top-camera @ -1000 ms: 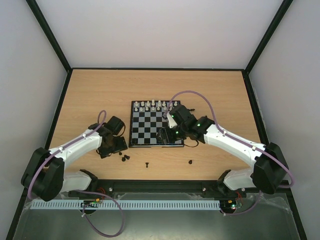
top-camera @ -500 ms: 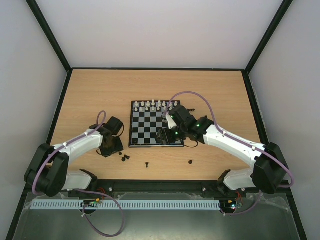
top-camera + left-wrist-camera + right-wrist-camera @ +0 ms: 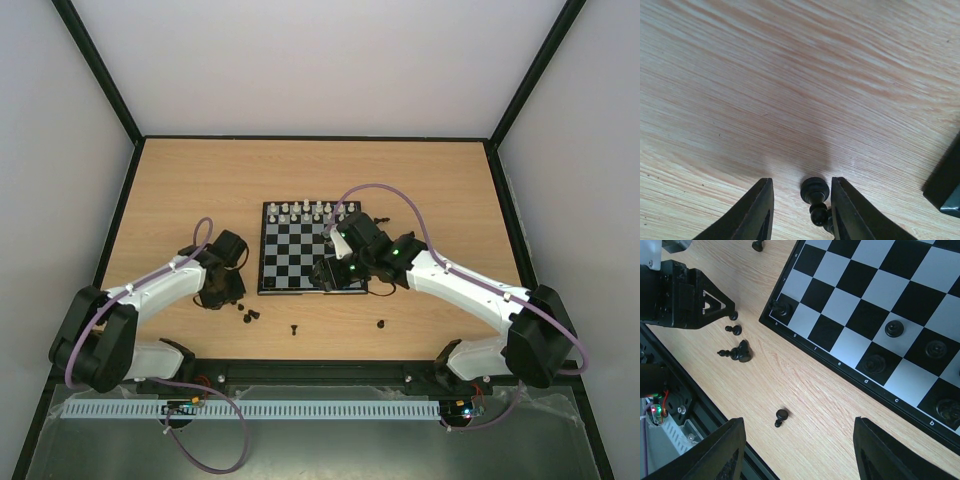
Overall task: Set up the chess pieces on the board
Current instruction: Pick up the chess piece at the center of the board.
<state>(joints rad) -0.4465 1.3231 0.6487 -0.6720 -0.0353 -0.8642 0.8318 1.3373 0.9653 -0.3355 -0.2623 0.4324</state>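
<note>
The board [image 3: 300, 262] lies mid-table, with white chess pieces [image 3: 310, 210] lined along its far edge. Several black chess pieces [image 3: 894, 328] stand on its near rows. My left gripper [image 3: 222, 297] is down at the table left of the board. Its jaws stand narrow around an upright black pawn [image 3: 815, 192]. The pawn is close against the right finger [image 3: 850, 215], and a gap shows on the left side. My right gripper [image 3: 800, 455] hangs open over the board's near edge with nothing between its fingers.
Loose black pieces lie on the wood in front of the board: a small cluster [image 3: 248, 315], a lone pawn [image 3: 294, 329] and another piece [image 3: 381, 324]. A dark corner [image 3: 945, 192] shows at the right of the left wrist view. A black rail [image 3: 320, 372] runs along the near edge.
The left gripper's jaws have narrowed from wide open to close around the pawn. The right arm has hardly moved.
</note>
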